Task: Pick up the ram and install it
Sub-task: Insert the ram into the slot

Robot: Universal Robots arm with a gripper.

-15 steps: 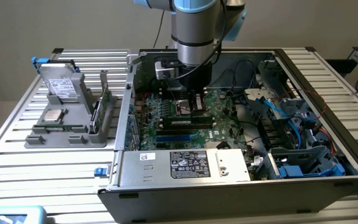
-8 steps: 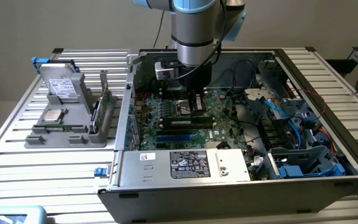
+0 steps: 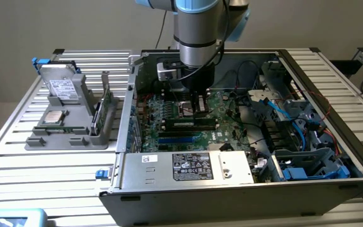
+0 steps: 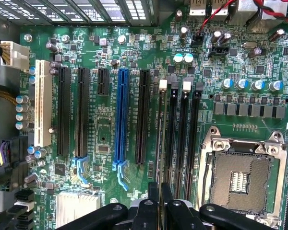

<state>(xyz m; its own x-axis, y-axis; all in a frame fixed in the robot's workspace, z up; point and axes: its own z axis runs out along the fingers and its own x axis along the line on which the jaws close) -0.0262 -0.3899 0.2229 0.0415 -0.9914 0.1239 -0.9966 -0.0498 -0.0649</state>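
The gripper (image 3: 200,111) is pinched tight on the ram (image 3: 191,124). The ram stands on edge on the board (image 4: 110,52) inside the case (image 3: 232,198). This looks like the install step. It needs a straight, gentle push down.

Glossy green motherboard (image 4: 110,120); bright metal socket frame (image 4: 216,143); matt black plastic tool (image 4: 159,189); dull grey sheet-metal case (image 3: 232,201); ribbed bare-metal table (image 3: 55,165); matt grey plastic holder (image 3: 74,135).
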